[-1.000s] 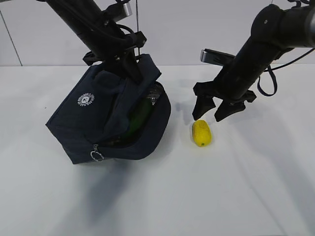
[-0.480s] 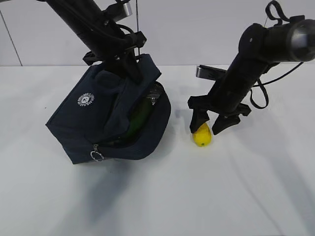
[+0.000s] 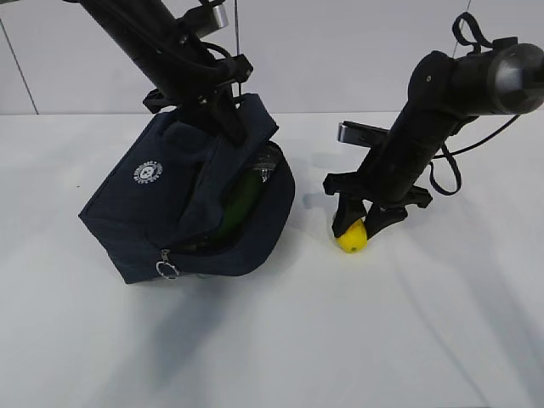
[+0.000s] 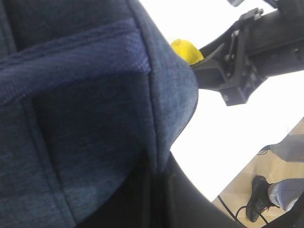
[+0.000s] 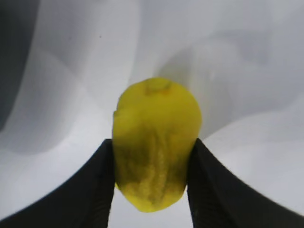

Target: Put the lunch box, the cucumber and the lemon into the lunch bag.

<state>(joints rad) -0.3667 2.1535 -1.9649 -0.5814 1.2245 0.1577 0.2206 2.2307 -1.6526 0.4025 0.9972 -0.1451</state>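
Cucumber [image 3: 241, 202] already in bag [image 3: 170, 204], box not visible; left end effector [image 3: 223, 109] pinched shut on bag fabric, right end effector [image 3: 360, 223] clamped on lemon [image 3: 352, 238] on worktop [image 3: 357, 340], lift + drop-in left.

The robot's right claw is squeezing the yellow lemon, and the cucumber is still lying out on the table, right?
Not quite. The cucumber is already inside the lunch bag, as the exterior view shows. The right claw does squeeze the lemon.
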